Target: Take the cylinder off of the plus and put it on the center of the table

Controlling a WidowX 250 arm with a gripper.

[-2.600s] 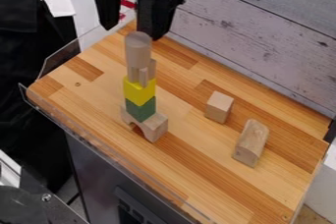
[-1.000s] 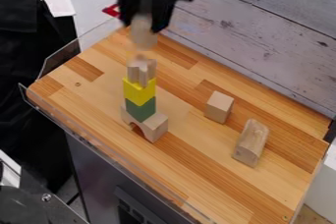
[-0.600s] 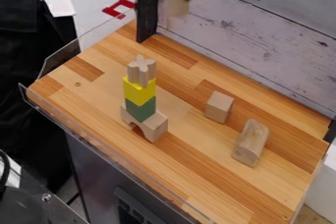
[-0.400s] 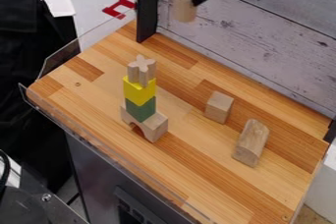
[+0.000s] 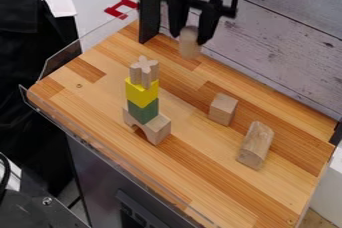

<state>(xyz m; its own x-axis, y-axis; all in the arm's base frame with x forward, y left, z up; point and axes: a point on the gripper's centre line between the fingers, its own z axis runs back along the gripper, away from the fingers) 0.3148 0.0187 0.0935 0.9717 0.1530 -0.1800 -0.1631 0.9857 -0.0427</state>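
1. The black two-finger gripper [image 5: 189, 36] is closed around the pale, unpainted wooden cylinder [image 5: 190, 48], which hangs upright from it at the far side of the scene, off the plus.
2. The plus-shaped natural wood block [image 5: 145, 76] tops a tower left of centre: beneath it come a yellow block [image 5: 141, 93], a green block [image 5: 143, 112] and a plain wooden arch [image 5: 157, 129], standing on the striped wooden table [image 5: 93, 109].
3. Lifting off looks done; carrying to the middle and setting down remain.
4. The main risk is the tower. The centre lies close to its right side, so a low or leftward path could let a finger or the cylinder clip the narrow stack and topple it.
5. The plain wooden cube [image 5: 223, 109] lies right of the centre; drifting that way could bump it.
6. Released too high, or tilted, the cylinder might tip and roll on its curved side, perhaps towards the rounded wooden block [image 5: 255, 146]. Pressed down too hard, it could slip in the grasp.
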